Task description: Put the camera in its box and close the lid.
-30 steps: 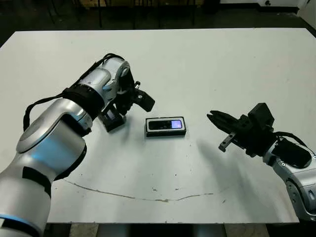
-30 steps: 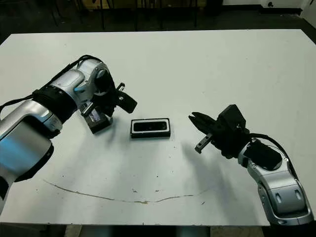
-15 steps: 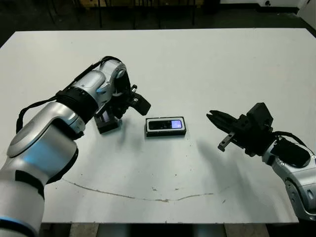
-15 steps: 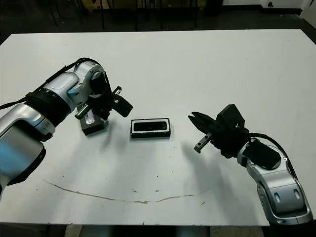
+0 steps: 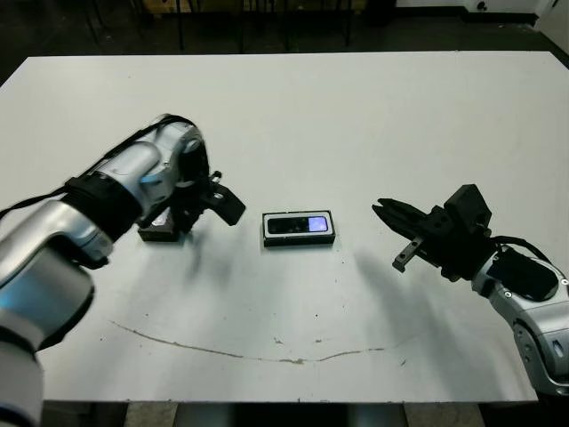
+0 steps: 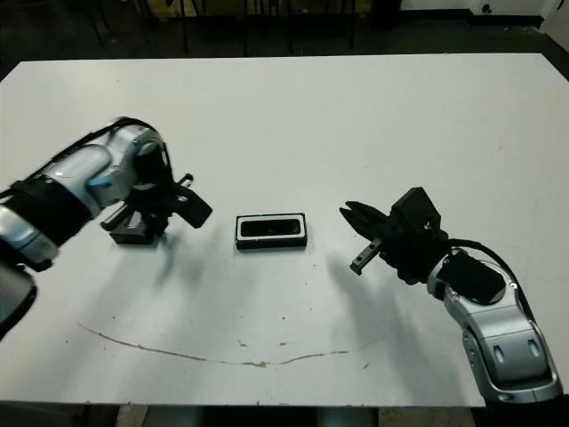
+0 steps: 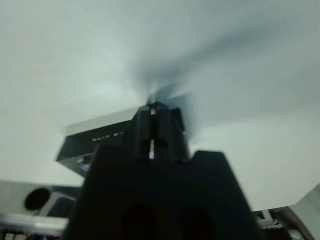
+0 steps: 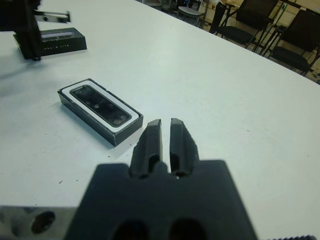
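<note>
Head views: the box [image 5: 299,229], a shallow black tray with white lining, lies flat near the middle of the white worktop [image 5: 356,124]. The camera [image 5: 300,224] sits inside it, face up, its small screen glowing bluish-white. The lid [image 6: 132,229] is off, lying on the worktop well to the robot's left of the box, partly hidden by the left claw [image 6: 164,213] above it. Whether that claw grips the lid, or how its fingers stand, cannot be told here. The right claw [image 5: 384,210] hovers to the right of the box, apart from it, fingers drawn nearly together and holding nothing. A thin brown curved scratch [image 5: 249,354] marks the near worktop.

Left wrist view: blurred. The claw's two black fingers sit close together, a thin slit between them. The lid's long black edge shows just past them; contact cannot be told.

Right wrist view: the right claw's fingers [image 8: 149,145] are narrow, parallel, empty. The box shows rounded white inner corners around the glossy black camera. The lid lies farther off, matte black with a pale glossy strip on top.
</note>
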